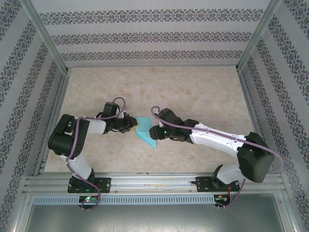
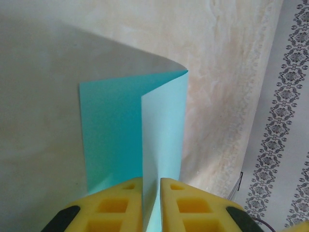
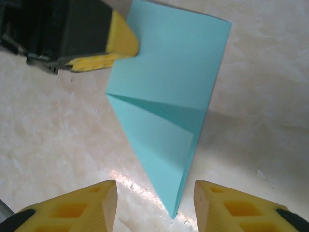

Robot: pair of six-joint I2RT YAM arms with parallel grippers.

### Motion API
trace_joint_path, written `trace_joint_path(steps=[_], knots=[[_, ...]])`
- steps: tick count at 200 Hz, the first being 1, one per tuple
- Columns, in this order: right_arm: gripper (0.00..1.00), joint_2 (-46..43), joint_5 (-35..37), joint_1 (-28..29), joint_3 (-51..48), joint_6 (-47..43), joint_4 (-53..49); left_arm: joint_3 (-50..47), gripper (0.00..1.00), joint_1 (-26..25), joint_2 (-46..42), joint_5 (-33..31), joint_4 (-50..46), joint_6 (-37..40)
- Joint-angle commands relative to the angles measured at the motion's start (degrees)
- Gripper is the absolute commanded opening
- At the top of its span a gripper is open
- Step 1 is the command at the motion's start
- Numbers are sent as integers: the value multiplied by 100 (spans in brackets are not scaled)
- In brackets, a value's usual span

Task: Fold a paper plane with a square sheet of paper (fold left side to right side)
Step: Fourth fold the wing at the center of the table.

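The turquoise square sheet of paper (image 1: pixel 144 129) lies mid-table, creased into a shape with one sharp point toward the near edge. My left gripper (image 1: pixel 131 126) is shut on an upright flap of the paper (image 2: pixel 161 125), which runs between its yellow fingers (image 2: pixel 120 205). The rest of the sheet extends to the left of that flap. My right gripper (image 1: pixel 153 133) stands open just right of the paper. In the right wrist view the paper (image 3: pixel 169 77) narrows to a tip lying between the spread fingers (image 3: pixel 104 205), touching neither. The left gripper (image 3: pixel 120 43) pinches its left edge.
The beige marbled tabletop (image 1: pixel 193 92) stretches wide behind and beside the paper. Patterned walls (image 1: pixel 145 36) and metal posts enclose it on three sides. An aluminium rail (image 1: pixel 154 181) carries both arm bases along the near edge.
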Motion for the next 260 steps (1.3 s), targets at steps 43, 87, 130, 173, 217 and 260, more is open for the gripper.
trace_joint_path(steps=[43,87,130,173,217,260], knots=[[47,1224,2051,1282,1025,612,-1486,160,16,-92,-193,109,180,-156],[47,2128,2415,1588,1554,631,-1744,235,16,-164,-234,130,158,-207],[46,2531,2635,1624,1745,639,-1760,288,16,-192,-322,103,79,-197],[44,2669,2841,1594,1756,662,-1756,325,16,-208,-357,99,25,-202],[39,2756,2911,1545,1738,684,-1695,330,16,-214,-357,87,34,-204],[31,2827,2928,1527,1747,684,-1708,327,16,-223,-357,74,34,-217]])
